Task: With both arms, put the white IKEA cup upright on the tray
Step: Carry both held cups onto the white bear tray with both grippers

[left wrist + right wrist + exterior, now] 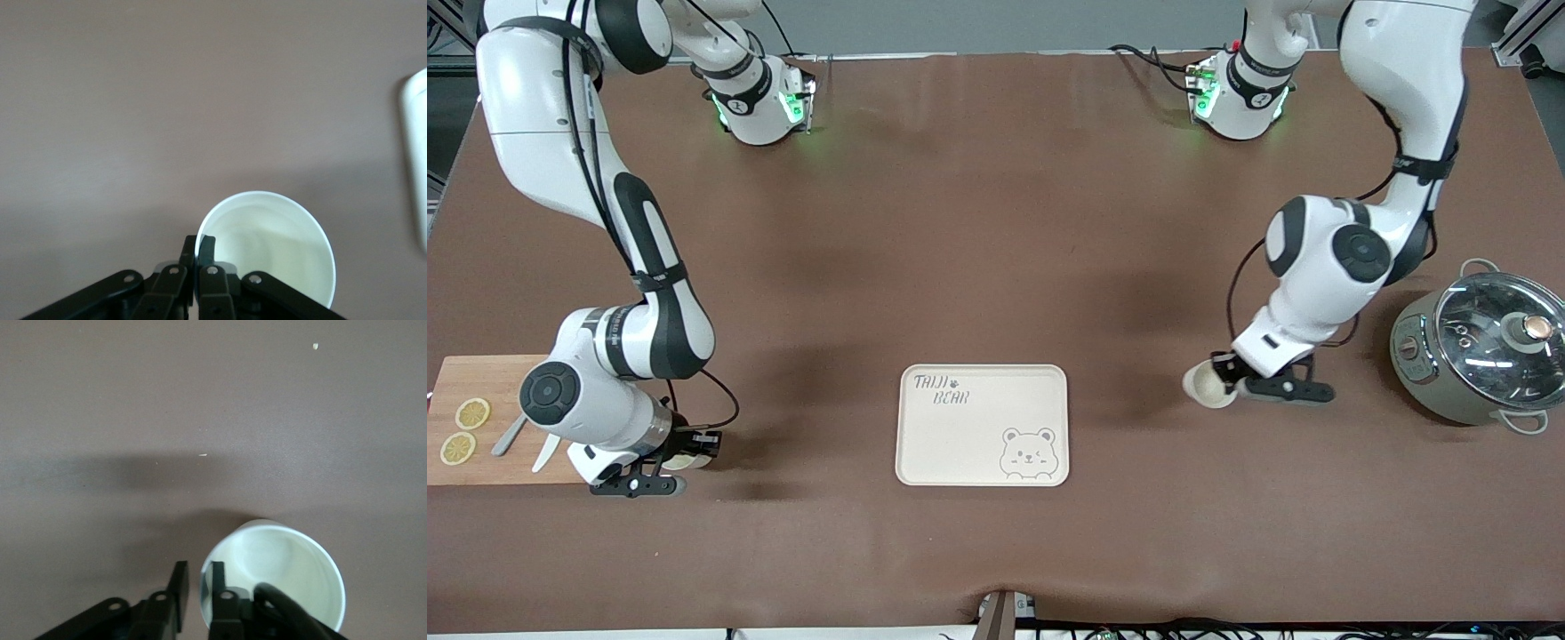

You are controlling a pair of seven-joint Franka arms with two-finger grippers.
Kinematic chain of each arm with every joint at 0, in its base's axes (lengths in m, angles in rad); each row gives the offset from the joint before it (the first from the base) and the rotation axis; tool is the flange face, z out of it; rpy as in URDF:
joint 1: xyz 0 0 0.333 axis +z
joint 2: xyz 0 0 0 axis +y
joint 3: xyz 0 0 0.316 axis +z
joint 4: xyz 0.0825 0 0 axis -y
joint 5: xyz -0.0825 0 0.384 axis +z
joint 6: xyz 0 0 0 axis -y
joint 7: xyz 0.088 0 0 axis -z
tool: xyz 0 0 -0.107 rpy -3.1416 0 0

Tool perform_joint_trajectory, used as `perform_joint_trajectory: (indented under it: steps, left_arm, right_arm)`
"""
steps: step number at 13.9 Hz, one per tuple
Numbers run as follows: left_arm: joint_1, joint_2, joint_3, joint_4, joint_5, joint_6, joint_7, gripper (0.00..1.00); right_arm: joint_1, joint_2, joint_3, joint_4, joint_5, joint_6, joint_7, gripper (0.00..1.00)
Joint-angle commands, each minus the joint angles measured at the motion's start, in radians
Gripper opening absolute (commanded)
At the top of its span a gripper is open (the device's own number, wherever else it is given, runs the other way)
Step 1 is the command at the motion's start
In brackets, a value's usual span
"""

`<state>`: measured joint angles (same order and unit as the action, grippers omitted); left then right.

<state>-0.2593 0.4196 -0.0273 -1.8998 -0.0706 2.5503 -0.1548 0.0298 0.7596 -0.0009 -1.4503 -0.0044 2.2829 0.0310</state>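
The cream tray (pixel 969 427) lies flat mid-table, near the front camera. At the left arm's end, my left gripper (pixel 1224 378) (pixel 199 250) is shut on the rim of a white cup (pixel 1207 388) (pixel 267 247), one finger inside and one outside. That cup is tilted, its mouth showing. At the right arm's end, my right gripper (pixel 694 442) (pixel 197 585) is low over a second white cup (pixel 685 460) (pixel 273 577). Its fingers (pixel 179 587) straddle the rim, and a narrow gap shows between the outer finger and the cup wall.
A wooden cutting board (pixel 480 382) with lemon slices (pixel 471 413) and a utensil (pixel 511 436) lies beside the right arm's wrist. A grey pot with a glass lid (pixel 1485 347) stands at the left arm's end. The tray's rim (pixel 415 153) edges the left wrist view.
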Motion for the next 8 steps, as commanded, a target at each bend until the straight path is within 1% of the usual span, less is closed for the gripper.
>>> perform_joint_trajectory:
  steps: [1, 3, 5, 6, 8]
  left_arm:
    - [-0.102, 0.145, 0.012, 0.238, -0.008, -0.082, -0.18, 0.0]
    - [-0.167, 0.226, 0.013, 0.358, 0.038, -0.088, -0.337, 0.0]
    - [-0.219, 0.287, 0.013, 0.45, 0.122, -0.108, -0.469, 0.0]
    - [-0.239, 0.315, 0.013, 0.49, 0.142, -0.11, -0.514, 0.0]
    - [-0.279, 0.369, 0.015, 0.58, 0.143, -0.11, -0.564, 0.0]
  right_arm:
    - [0.001, 0.004, 0.001, 0.019, -0.012, -0.007, -0.005, 0.0]
    - [0.002, 0.003, 0.001, 0.024, -0.009, -0.003, 0.0, 0.0]
    - [0.009, -0.002, 0.001, 0.028, -0.014, -0.011, 0.004, 0.0]
    - [0.013, -0.006, 0.001, 0.028, -0.012, -0.013, 0.004, 0.0]
    - [0.03, -0.02, 0.002, 0.031, 0.0, -0.013, 0.009, 0.0]
